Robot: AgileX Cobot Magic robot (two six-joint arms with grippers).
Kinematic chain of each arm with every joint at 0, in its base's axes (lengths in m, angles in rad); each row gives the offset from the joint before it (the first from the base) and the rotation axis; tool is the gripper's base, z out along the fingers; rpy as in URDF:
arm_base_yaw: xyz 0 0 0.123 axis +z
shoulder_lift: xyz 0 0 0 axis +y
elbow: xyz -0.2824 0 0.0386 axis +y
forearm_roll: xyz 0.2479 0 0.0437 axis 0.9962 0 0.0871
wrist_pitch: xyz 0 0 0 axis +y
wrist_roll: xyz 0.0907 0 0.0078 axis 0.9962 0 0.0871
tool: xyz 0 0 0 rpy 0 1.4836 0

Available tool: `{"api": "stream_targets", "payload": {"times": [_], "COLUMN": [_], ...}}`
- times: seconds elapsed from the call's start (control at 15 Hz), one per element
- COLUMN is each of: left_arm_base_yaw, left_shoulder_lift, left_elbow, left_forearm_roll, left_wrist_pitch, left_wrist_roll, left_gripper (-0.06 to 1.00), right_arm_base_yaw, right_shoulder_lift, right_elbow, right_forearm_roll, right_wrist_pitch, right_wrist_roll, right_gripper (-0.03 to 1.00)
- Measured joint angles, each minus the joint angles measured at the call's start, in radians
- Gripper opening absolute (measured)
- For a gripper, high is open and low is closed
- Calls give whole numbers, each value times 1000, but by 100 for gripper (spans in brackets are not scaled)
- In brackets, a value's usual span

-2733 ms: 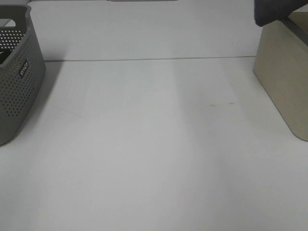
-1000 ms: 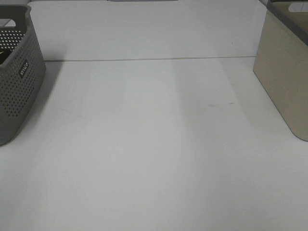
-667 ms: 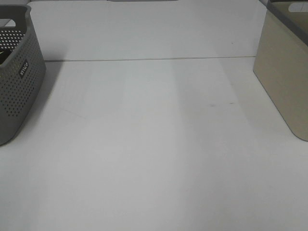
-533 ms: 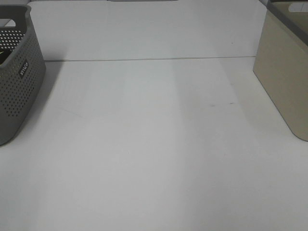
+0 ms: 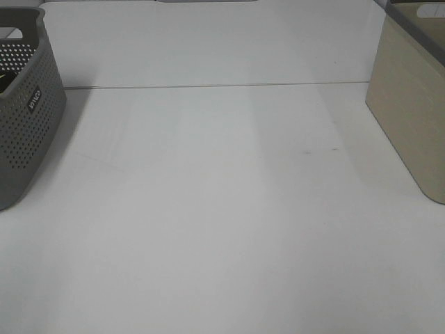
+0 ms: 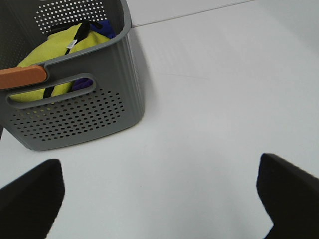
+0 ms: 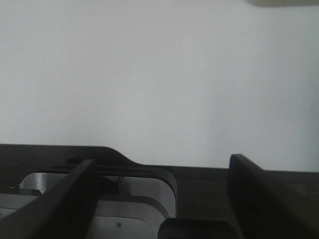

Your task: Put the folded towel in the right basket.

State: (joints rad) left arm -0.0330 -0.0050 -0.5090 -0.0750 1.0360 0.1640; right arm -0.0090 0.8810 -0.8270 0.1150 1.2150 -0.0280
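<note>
- A white table (image 5: 222,209) fills the overhead view, a thin seam running across its upper part.
- At the left edge of that view stands a grey perforated basket (image 5: 24,118) bearing a small label; at the right edge stands the beige basket (image 5: 410,118) with a dark rim, only partly in frame.
- The two baskets sit well apart, with bare tabletop between them.
- The folded towel cannot be seen in any view; the beige basket's inside is out of frame, so whether the towel lies in it cannot be told.
- Neither arm appears in the overhead view.
- In the left wrist view, the left gripper (image 6: 159,199) hangs above the table with its two dark fingers spread wide at the lower corners, nothing between them.
- The grey basket fills the upper left of that view, holding a yellow cloth item (image 6: 60,47) and something purple (image 6: 105,26); an orange piece (image 6: 22,77) lies by its handle slot.
- In the right wrist view, the right gripper (image 7: 159,199) also shows its fingers parted and empty, above the table's near edge and a grey housing (image 7: 99,199) at lower left.
</note>
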Motion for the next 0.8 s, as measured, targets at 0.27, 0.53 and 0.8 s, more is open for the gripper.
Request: {"api": "stream_targets", "payload": {"times": [0.27,0.53,0.8], "left_arm_base_yaw": [0,0,0], "left_shoulder_lift": [0,0,0], "left_elbow": [0,0,0], "left_forearm_roll": [0,0,0], "left_wrist_pitch": [0,0,0], "left_wrist_roll": [0,0,0], "left_gripper": [99,99,99], "right_arm_base_yaw": [0,0,0], "right_shoulder_lift": [-395,-642,-867], "right_elbow": [250,288,321], "right_forearm_roll": [-34,-66,-72], "right_wrist_pitch": [-42,-95,-146], "right_wrist_roll": [0,6,6], "right_gripper": [67,67,67]}}
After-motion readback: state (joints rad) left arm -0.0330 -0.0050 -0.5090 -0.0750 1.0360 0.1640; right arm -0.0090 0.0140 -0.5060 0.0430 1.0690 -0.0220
